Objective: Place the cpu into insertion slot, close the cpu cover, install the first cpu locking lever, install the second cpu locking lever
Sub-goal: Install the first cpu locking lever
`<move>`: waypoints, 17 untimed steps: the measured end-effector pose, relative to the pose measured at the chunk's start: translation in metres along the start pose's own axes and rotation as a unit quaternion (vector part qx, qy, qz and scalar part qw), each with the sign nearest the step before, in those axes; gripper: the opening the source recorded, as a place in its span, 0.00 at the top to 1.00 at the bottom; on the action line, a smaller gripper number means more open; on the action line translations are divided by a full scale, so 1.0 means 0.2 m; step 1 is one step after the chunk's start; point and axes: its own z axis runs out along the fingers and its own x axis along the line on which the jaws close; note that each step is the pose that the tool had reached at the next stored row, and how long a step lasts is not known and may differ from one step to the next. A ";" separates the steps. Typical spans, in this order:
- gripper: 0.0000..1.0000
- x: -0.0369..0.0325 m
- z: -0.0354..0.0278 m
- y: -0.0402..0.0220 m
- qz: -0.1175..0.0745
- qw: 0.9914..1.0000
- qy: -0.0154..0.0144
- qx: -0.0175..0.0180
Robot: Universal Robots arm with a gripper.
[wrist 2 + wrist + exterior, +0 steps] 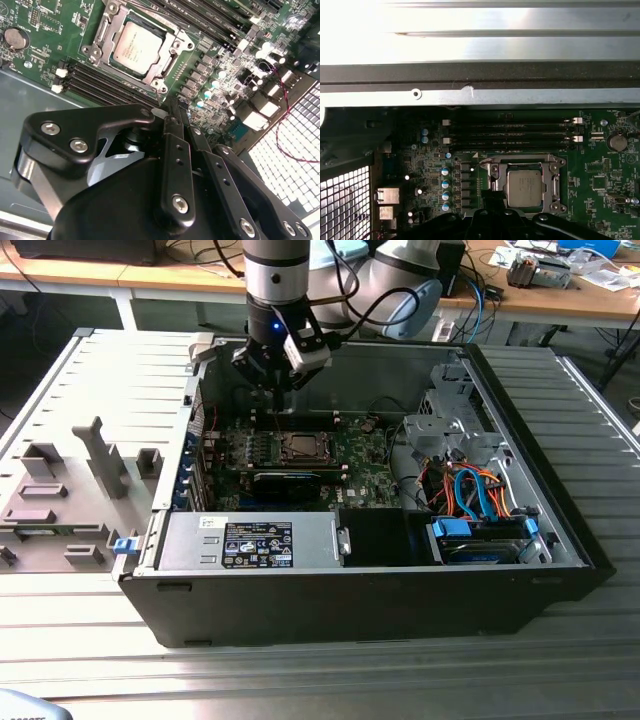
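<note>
Black gripper (172, 107) linkage sits closest to the lens in the second wrist view. Its two fingers (176, 150) run together to a narrow tip, and nothing can be seen clamped between them. Just beyond that tip lies the cpu (136, 44), its dull silver top facing up. It sits seated in the insertion slot (167, 59), apart from the fingers. The cpu cover (105, 30) lies flat around the chip as a silver frame, with the chip showing through its window. Whether the thin levers at its edges are latched I cannot tell.

In the first wrist view the cpu (524, 188) shows again inside the cover (520, 161). It lies on the green board (600, 200), with memory slots (510, 132) between it and the case wall.

In the exterior view the gripper (277, 390) hangs in the upper centre of the frame, inside the open computer case (350, 610). It is above and slightly toward the exterior view's left of the cpu (297, 447), not touching it. The case holds the green board (360, 465), with a long black card (285, 482) just below the socket. A silver power supply (250, 540) sits at the lower left of the case. Orange and blue cables (480, 490) lie over a drive bay at its lower right. A grey fixture tray (60, 500) with grey blocks lies at the left of the frame, outside the case.
</note>
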 end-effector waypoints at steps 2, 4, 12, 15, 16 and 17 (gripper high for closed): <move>0.89 0.006 0.000 0.000 0.000 1.000 0.000 0.000; 0.89 0.014 0.000 0.000 0.000 1.000 0.000 0.000; 0.89 0.039 0.000 0.000 0.000 1.000 0.000 0.000; 0.89 0.057 0.000 -0.001 0.000 1.000 0.000 0.000; 0.89 0.062 0.000 -0.001 0.000 1.000 0.000 0.000; 0.89 0.066 -0.001 -0.001 0.000 1.000 0.000 0.000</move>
